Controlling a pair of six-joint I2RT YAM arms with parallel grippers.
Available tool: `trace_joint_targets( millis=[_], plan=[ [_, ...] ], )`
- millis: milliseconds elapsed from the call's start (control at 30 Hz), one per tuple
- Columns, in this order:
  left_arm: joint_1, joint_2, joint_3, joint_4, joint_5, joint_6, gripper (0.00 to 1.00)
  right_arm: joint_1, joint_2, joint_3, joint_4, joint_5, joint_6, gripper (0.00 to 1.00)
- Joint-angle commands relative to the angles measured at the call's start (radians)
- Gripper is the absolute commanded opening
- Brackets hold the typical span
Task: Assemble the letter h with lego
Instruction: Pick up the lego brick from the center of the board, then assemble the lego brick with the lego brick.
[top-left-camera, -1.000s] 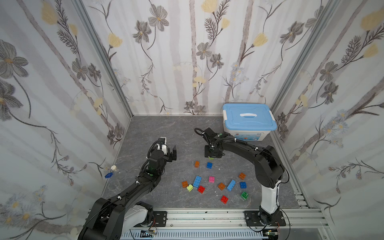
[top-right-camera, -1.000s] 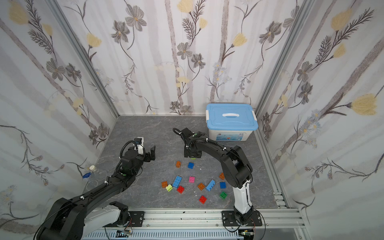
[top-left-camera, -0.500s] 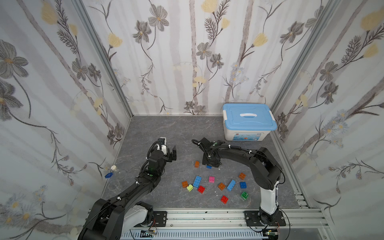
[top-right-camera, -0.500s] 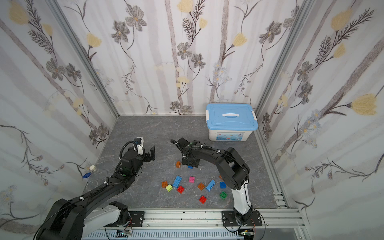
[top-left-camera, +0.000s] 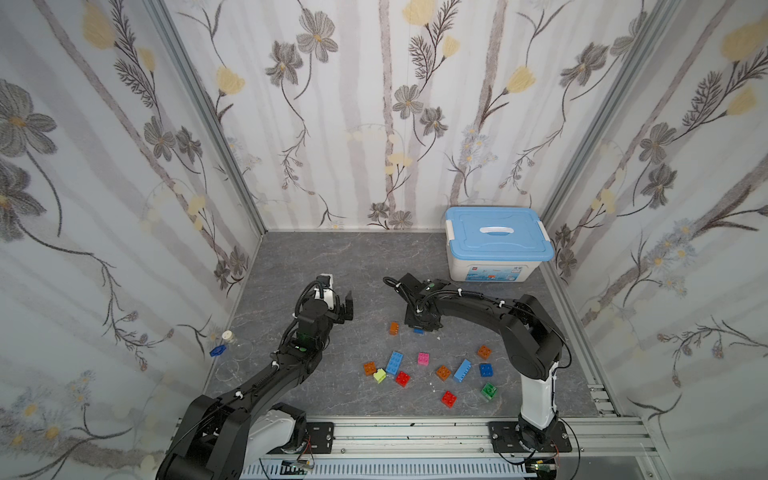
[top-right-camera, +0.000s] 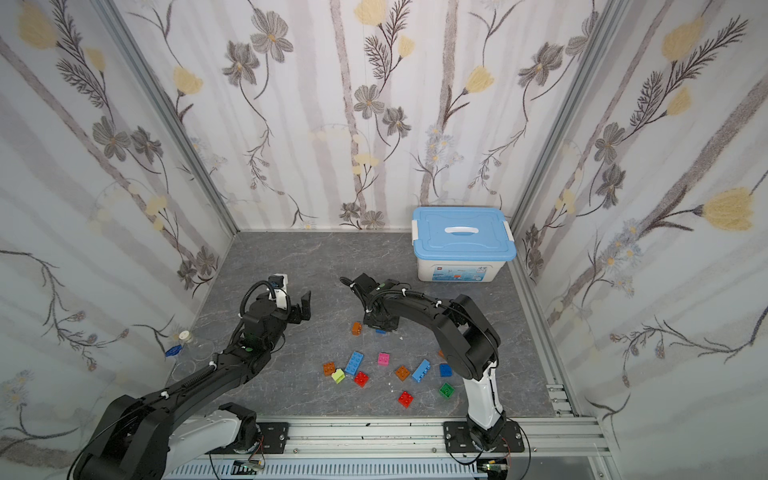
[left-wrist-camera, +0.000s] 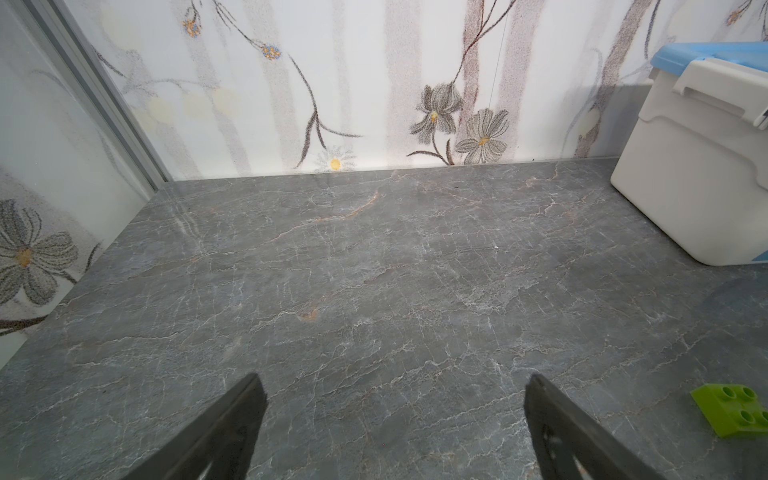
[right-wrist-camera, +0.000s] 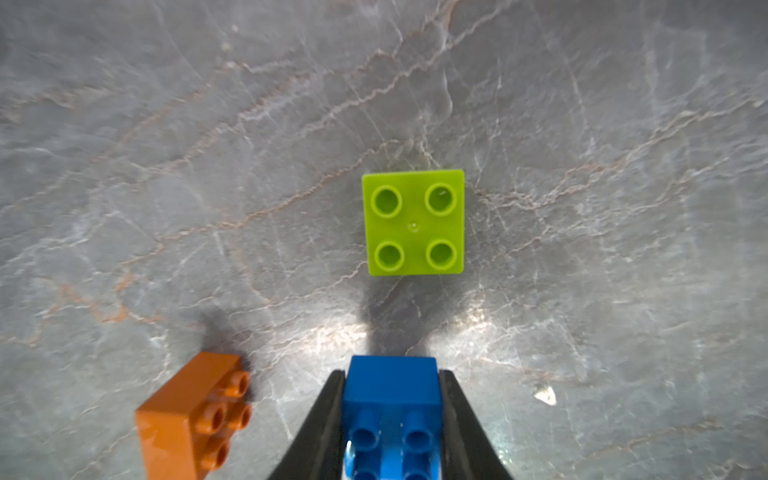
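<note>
The lego lies loose on the grey floor. My right gripper (right-wrist-camera: 391, 374) is shut on a blue brick (right-wrist-camera: 392, 386), studs facing the camera. In both top views that gripper (top-left-camera: 419, 326) is low at the floor and only a blue sliver (top-right-camera: 380, 331) shows beneath it. An orange brick (top-left-camera: 394, 328) lies on its side right beside it, also in the right wrist view (right-wrist-camera: 195, 409). A lime brick (right-wrist-camera: 413, 222) sits studs-up just ahead of the held brick. My left gripper (top-left-camera: 347, 307) hovers open and empty (left-wrist-camera: 395, 378), with that lime brick (left-wrist-camera: 733, 409) off to one side.
Several more bricks are scattered nearer the front rail, among them a long light-blue one (top-left-camera: 394, 362), a pink one (top-left-camera: 423, 358) and a red one (top-left-camera: 449, 398). A white storage box with a light-blue lid (top-left-camera: 496, 245) stands at the back right. A clear bottle with a blue cap (top-left-camera: 218, 351) lies by the left wall.
My right gripper has come forward and down to the floor and has closed on the blue brick. The left arm has not moved.
</note>
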Motion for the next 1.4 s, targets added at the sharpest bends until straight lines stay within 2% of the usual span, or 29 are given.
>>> trace_joint_targets(
  millis=[0, 433, 733, 1367],
  plan=[
    [0.000, 0.002, 0.010, 0.014, -0.004, 0.008, 1.00, -0.009, -0.029, 0.023, -0.056, 0.066, -0.040, 0.30],
    [0.001, 0.001, 0.009, 0.017, -0.006, 0.006, 1.00, -0.144, 0.056, 0.156, -0.120, -0.022, -0.230, 0.31],
    [0.000, 0.004, 0.011, 0.013, -0.006, 0.006, 1.00, -0.168, 0.107, 0.201, -0.106, -0.124, -0.250, 0.32],
    [0.001, 0.010, 0.018, 0.007, -0.005, 0.005, 1.00, -0.170, 0.184, 0.218, -0.114, -0.108, -0.244, 0.33]
  ],
)
